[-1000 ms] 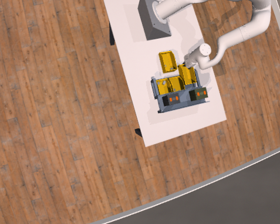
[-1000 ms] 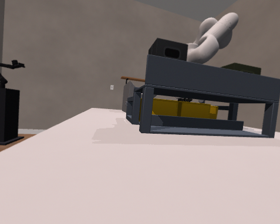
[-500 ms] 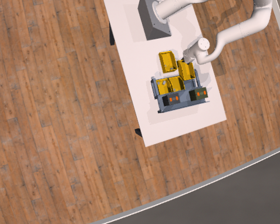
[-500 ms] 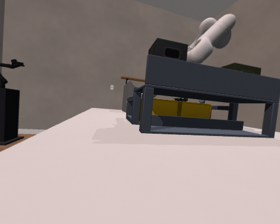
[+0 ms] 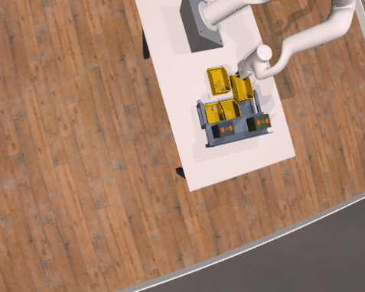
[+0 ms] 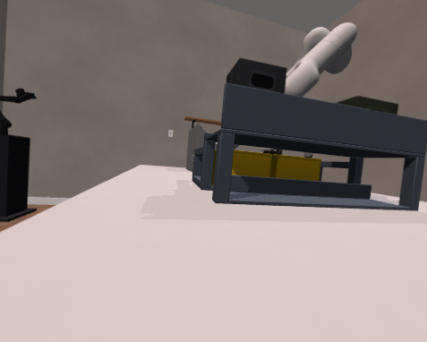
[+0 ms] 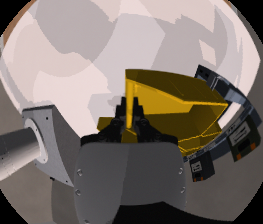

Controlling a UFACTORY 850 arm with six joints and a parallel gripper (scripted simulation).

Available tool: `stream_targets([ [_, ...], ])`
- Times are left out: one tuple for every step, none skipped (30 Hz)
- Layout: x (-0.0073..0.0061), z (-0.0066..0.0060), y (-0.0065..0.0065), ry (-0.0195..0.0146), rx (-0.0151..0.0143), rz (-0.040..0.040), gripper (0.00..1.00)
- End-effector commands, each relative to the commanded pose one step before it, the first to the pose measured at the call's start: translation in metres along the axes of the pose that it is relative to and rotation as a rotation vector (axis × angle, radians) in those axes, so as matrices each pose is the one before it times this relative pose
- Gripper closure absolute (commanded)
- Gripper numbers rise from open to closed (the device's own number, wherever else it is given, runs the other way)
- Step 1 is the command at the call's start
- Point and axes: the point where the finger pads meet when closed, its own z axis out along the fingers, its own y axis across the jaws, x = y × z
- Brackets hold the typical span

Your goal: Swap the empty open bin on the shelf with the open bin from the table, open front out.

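My gripper [image 5: 240, 73] is shut on the front wall of a yellow open bin [image 5: 242, 87] and holds it just outside the right-hand place of the grey shelf [image 5: 234, 122]. In the wrist view the fingers pinch the bin's near rim, and the bin [image 7: 175, 106] looks empty inside. I cannot tell its height above the table. A second yellow bin [image 5: 218, 80] stands on the table just left of it. Two more yellow bins [image 5: 213, 111] [image 5: 229, 108] sit in the shelf's left and middle places. The right-hand place [image 5: 252, 108] is vacant.
A black box [image 5: 223, 130] and a dark green box [image 5: 259, 122] sit on the shelf's top board. The arm's grey base [image 5: 200, 24] stands at the table's far end. In the low side view the shelf [image 6: 317, 148] hides the held bin.
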Motion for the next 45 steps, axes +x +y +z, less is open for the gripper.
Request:
stream_targets([
  [-0.00003, -0.00043, -0.00391, -0.00012, -0.00152, -0.00041, 1.00],
  [0.00000, 0.00000, -0.00070, 0.00000, 0.00000, 0.00000, 1.00],
  [0.00000, 0.00000, -0.00061, 0.00000, 0.00000, 0.00000, 1.00],
  [0.00000, 0.00000, -0.00052, 0.00000, 0.00000, 0.00000, 1.00],
  [0.00000, 0.00000, -0.00043, 0.00000, 0.00000, 0.00000, 1.00],
  [0.00000, 0.00000, -0.00036, 0.00000, 0.00000, 0.00000, 1.00],
  [0.00000, 0.00000, 0.00000, 0.00000, 0.00000, 0.00000, 1.00],
  [0.00000, 0.00000, 0.00000, 0.00000, 0.00000, 0.00000, 1.00],
  [0.00000, 0.00000, -0.00028, 0.00000, 0.00000, 0.00000, 1.00],
  [0.00000, 0.00000, -0.00022, 0.00000, 0.00000, 0.00000, 1.00],
  [0.00000, 0.00000, -0.00016, 0.00000, 0.00000, 0.00000, 1.00],
  [0.00000, 0.00000, -0.00011, 0.00000, 0.00000, 0.00000, 1.00],
  [0.00000, 0.00000, -0.00007, 0.00000, 0.00000, 0.00000, 1.00],
  [0.00000, 0.00000, -0.00004, 0.00000, 0.00000, 0.00000, 1.00],
  [0.00000, 0.00000, -0.00001, 0.00000, 0.00000, 0.00000, 1.00],
  [0.00000, 0.00000, 0.00000, 0.00000, 0.00000, 0.00000, 1.00],
  [0.00000, 0.00000, 0.00000, 0.00000, 0.00000, 0.00000, 1.00],
  [0.00000, 0.00000, 0.00000, 0.00000, 0.00000, 0.00000, 1.00],
  [0.00000, 0.00000, 0.00000, 0.00000, 0.00000, 0.00000, 1.00],
  [0.00000, 0.00000, 0.00000, 0.00000, 0.00000, 0.00000, 1.00],
  [0.00000, 0.00000, 0.00000, 0.00000, 0.00000, 0.00000, 1.00],
  [0.00000, 0.00000, 0.00000, 0.00000, 0.00000, 0.00000, 1.00],
  [0.00000, 0.00000, 0.00000, 0.00000, 0.00000, 0.00000, 1.00],
  [0.00000, 0.00000, 0.00000, 0.00000, 0.00000, 0.00000, 1.00],
  [0.00000, 0.00000, 0.00000, 0.00000, 0.00000, 0.00000, 1.00],
  [0.00000, 0.00000, 0.00000, 0.00000, 0.00000, 0.00000, 1.00],
  [0.00000, 0.00000, 0.00000, 0.00000, 0.00000, 0.00000, 1.00],
  [0.00000, 0.00000, 0.00000, 0.00000, 0.00000, 0.00000, 1.00],
  [0.00000, 0.00000, -0.00003, 0.00000, 0.00000, 0.00000, 1.00],
  [0.00000, 0.00000, -0.00007, 0.00000, 0.00000, 0.00000, 1.00],
  [0.00000, 0.00000, -0.00014, 0.00000, 0.00000, 0.00000, 1.00],
  [0.00000, 0.00000, -0.00021, 0.00000, 0.00000, 0.00000, 1.00],
  [0.00000, 0.00000, -0.00030, 0.00000, 0.00000, 0.00000, 1.00],
  [0.00000, 0.00000, -0.00040, 0.00000, 0.00000, 0.00000, 1.00],
  [0.00000, 0.00000, -0.00050, 0.00000, 0.00000, 0.00000, 1.00],
  [0.00000, 0.00000, -0.00061, 0.00000, 0.00000, 0.00000, 1.00],
  [0.00000, 0.00000, -0.00072, 0.00000, 0.00000, 0.00000, 1.00],
  [0.00000, 0.00000, -0.00083, 0.00000, 0.00000, 0.00000, 1.00],
  [0.00000, 0.00000, -0.00093, 0.00000, 0.00000, 0.00000, 1.00],
  [0.00000, 0.00000, -0.00104, 0.00000, 0.00000, 0.00000, 1.00],
  [0.00000, 0.00000, 0.00000, 0.00000, 0.00000, 0.00000, 1.00],
  [0.00000, 0.00000, 0.00000, 0.00000, 0.00000, 0.00000, 1.00],
  [0.00000, 0.00000, -0.00113, 0.00000, 0.00000, 0.00000, 1.00],
  [0.00000, 0.00000, -0.00122, 0.00000, 0.00000, 0.00000, 1.00],
  [0.00000, 0.00000, -0.00130, 0.00000, 0.00000, 0.00000, 1.00],
])
